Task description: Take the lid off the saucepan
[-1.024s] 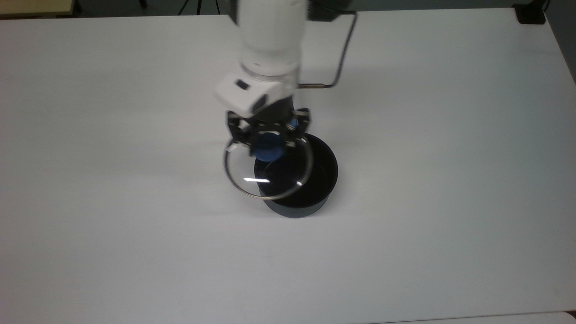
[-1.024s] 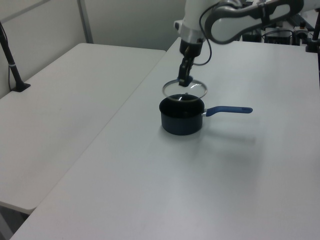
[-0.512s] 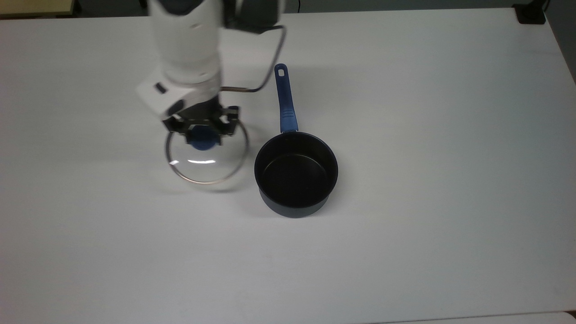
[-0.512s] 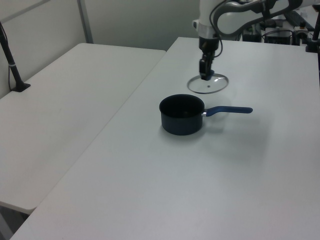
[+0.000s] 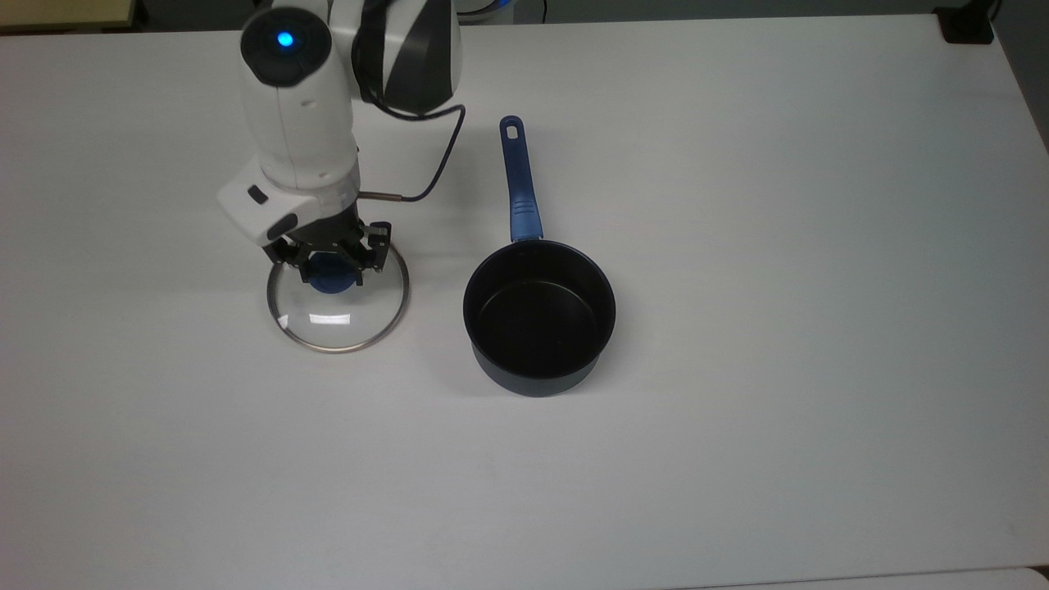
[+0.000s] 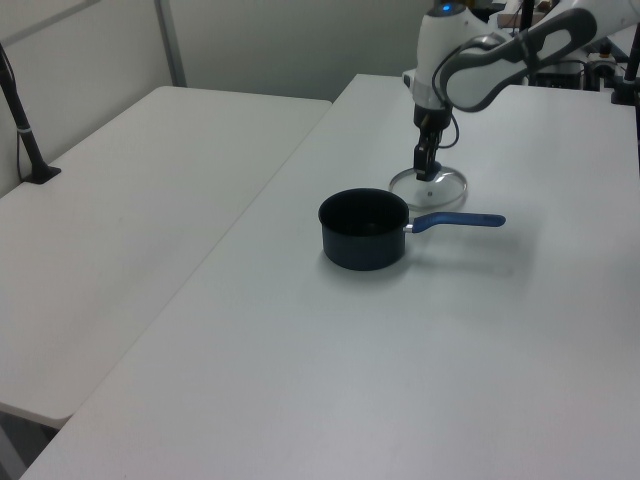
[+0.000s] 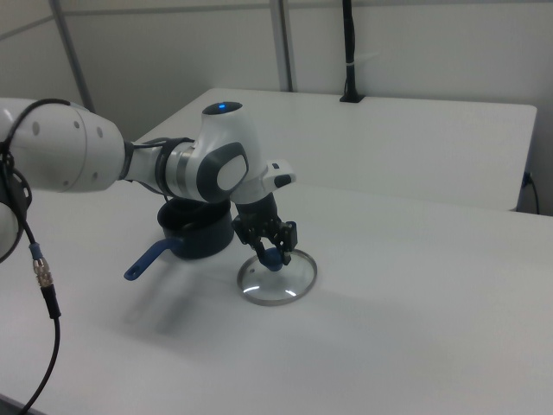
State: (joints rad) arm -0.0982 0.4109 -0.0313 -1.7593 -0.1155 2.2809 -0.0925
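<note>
The saucepan [image 5: 538, 315] stands uncovered in the middle of the white table [image 5: 778, 426], black inside, with its blue handle [image 5: 517, 176] pointing to the top view's top. The lid [image 5: 336, 324], clear glass with a metal rim, lies level at the table surface to the top view's left of the pan, a gap between them. My gripper [image 5: 332, 274] stands over it, shut on the lid's blue knob. In the left view the lid [image 6: 441, 189] is behind the saucepan [image 6: 363, 228], under the gripper [image 6: 427, 172]. In the right view the gripper [image 7: 273, 256] pinches the knob above the lid [image 7: 278, 286], right of the saucepan [image 7: 197, 233].
A black cable [image 5: 430, 176] loops from the arm's wrist. A second white table [image 6: 130, 210] adjoins at the left view's left, with a black post [image 6: 25, 130] clamped on it. A dark object [image 5: 967, 24] sits at the top view's top right corner.
The gripper carried the lid off the saucepan, away to the top view's left, and lowered it down to the table. The saucepan stayed in place.
</note>
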